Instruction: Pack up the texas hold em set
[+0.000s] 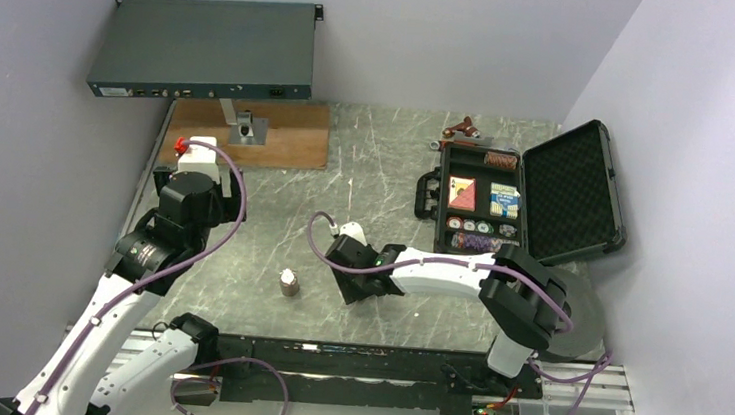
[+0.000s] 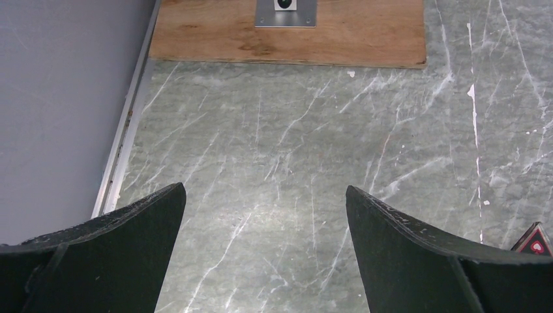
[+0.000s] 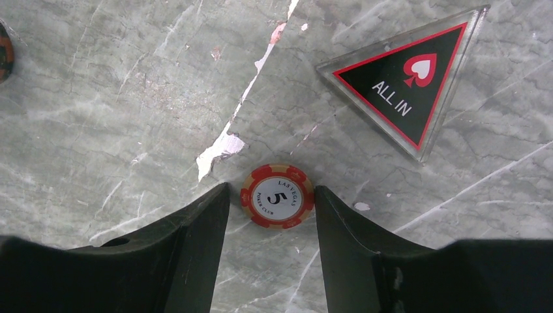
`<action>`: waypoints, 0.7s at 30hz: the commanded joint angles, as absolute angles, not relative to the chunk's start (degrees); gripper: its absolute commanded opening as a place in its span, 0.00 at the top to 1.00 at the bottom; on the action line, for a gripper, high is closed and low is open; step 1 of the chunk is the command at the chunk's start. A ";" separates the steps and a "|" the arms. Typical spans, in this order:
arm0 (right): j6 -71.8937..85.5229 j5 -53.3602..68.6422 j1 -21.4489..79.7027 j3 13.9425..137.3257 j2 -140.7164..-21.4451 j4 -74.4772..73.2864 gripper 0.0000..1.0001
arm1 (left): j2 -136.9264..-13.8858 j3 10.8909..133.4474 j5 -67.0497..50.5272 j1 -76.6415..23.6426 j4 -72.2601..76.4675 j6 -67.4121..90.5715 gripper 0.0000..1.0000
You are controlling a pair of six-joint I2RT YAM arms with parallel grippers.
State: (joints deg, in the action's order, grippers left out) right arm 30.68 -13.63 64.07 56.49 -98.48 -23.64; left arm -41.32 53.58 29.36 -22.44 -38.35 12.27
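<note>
right gripper [image 3: 271,190]: jaws about halfway in around the red 5 chip [image 3: 277,195], which is flat on the table [image 3: 98,117]; can't tell if it's actually pinched

chip risk: it's thin and flat, so I'd guess the fingers could ride over its edge or flick it away

ALL IN triangle [image 3: 407,81]: near the chip, so a skidding chip could bump it

left gripper [image 2: 265,195]: spread wide, holding nothing

case [image 1: 571,190]: open, far right, well apart; a weak grip might drop the chip on the way over
</note>
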 commanded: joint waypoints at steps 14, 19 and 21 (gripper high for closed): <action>28.92 -9.53 65.13 52.73 -100.39 -30.23 0.52 | -40.24 53.15 28.88 -21.88 -35.99 11.55 0.01; 28.92 -9.50 65.10 51.79 -101.07 -29.64 0.62 | -39.93 53.00 28.96 -21.88 -35.82 11.55 0.01; 28.92 -9.97 65.12 51.73 -101.35 -29.85 0.65 | -39.95 52.99 28.86 -21.80 -35.82 11.56 0.00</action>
State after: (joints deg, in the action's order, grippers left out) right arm 28.97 -13.02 64.31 55.40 -97.69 -23.14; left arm -40.84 53.52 29.32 -22.13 -37.52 12.25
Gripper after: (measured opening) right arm 0.438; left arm 0.995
